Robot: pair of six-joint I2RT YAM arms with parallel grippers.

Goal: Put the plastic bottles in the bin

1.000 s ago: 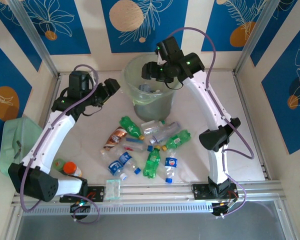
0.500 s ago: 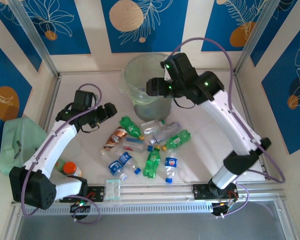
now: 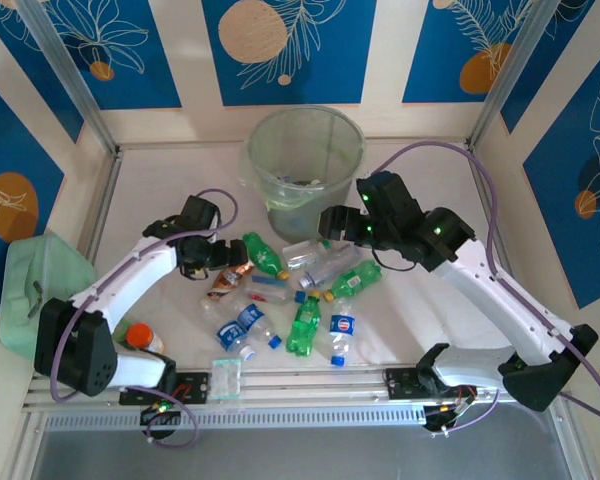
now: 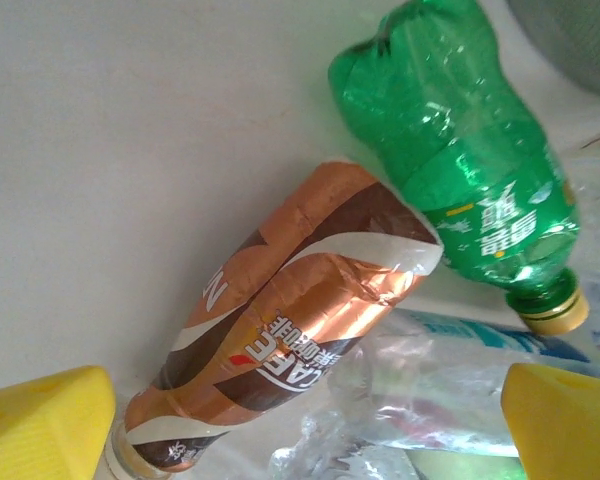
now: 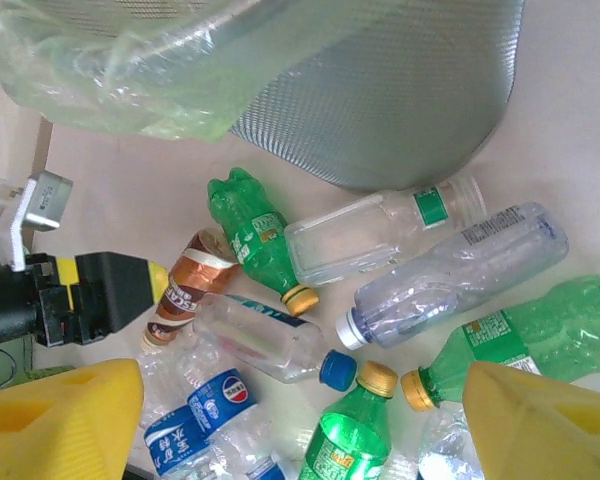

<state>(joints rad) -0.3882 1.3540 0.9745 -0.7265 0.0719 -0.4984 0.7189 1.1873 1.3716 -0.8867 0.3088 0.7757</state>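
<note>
The plastic bottles (image 3: 303, 325) lie heaped on the table (image 3: 180, 180) just before the bin (image 3: 255, 150). The copper-labelled bottle (image 4: 290, 320) at the heap's left edge sits between your left gripper's (image 4: 305, 425) wide-spread fingers, so come down over its waist and close there, clear of the green bottle (image 4: 460, 170) touching its base. Your right gripper (image 5: 302, 420) hangs open and empty above the clear bottles (image 5: 450, 275) by the bin's foot. I count one bin, three green bottles, one copper-labelled and at least six clear, too tangled to number exactly.

Blue-and-cream walls (image 3: 320, 60) — pale tabletop (image 3: 150, 180)
</note>
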